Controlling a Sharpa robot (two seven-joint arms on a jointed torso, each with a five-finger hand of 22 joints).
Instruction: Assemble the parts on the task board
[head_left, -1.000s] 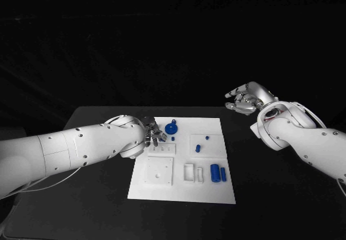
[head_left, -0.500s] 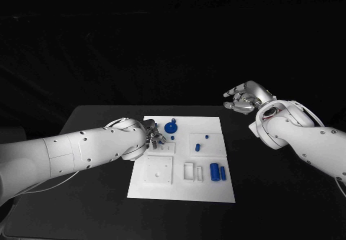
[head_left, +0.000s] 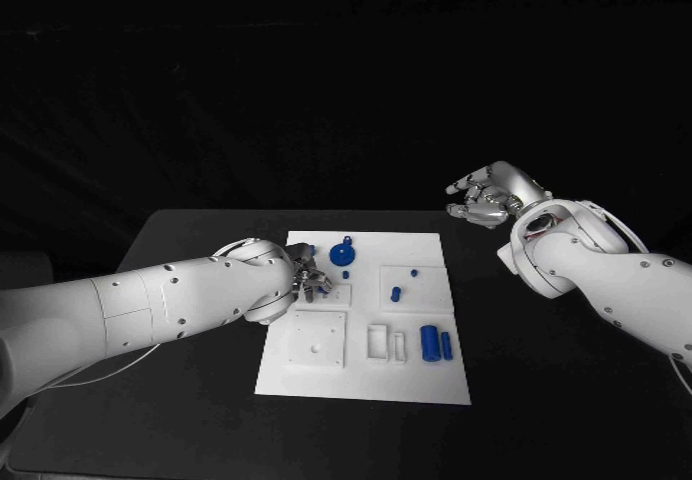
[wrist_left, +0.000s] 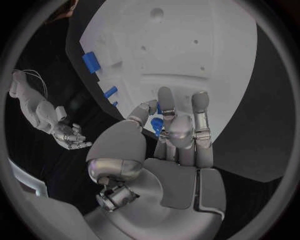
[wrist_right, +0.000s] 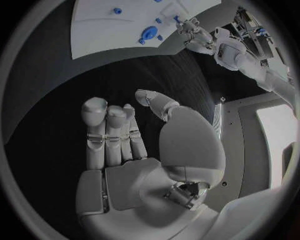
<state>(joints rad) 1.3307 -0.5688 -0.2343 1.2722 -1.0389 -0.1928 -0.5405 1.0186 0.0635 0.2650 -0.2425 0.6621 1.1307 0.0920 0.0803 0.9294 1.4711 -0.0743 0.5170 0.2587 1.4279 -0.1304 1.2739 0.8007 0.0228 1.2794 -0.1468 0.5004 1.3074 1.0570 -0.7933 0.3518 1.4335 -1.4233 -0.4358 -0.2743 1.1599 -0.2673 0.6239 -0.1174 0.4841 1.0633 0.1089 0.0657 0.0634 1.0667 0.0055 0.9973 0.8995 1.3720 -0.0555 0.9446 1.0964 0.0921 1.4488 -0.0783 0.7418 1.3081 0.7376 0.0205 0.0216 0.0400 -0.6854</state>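
The white task board (head_left: 418, 375) lies mid-table. My left hand (head_left: 306, 281) is low over its left edge, beside the round blue knob (head_left: 340, 255). In the left wrist view the thumb and fingers (wrist_left: 181, 125) pinch a small blue part (wrist_left: 157, 126) against the board (wrist_left: 187, 45). Two blue cylinders (head_left: 430, 343) lie at the board's right, and small blue pegs (head_left: 395, 294) stand in a raised square block. My right hand (head_left: 490, 196) hangs raised past the table's far right corner, fingers loosely apart, holding nothing; its palm (wrist_right: 125, 165) faces the board (wrist_right: 100, 25).
Raised white blocks with recesses (head_left: 319, 342) and slots (head_left: 378, 345) sit on the board's near half. Bare black table (head_left: 562, 380) spreads to the right of the board and in front of it. My left forearm (head_left: 159, 305) crosses the table's left side.
My left hand has dropped toward the board's left edge and kept its fingers closed around the small blue part. The right hand has stayed still.
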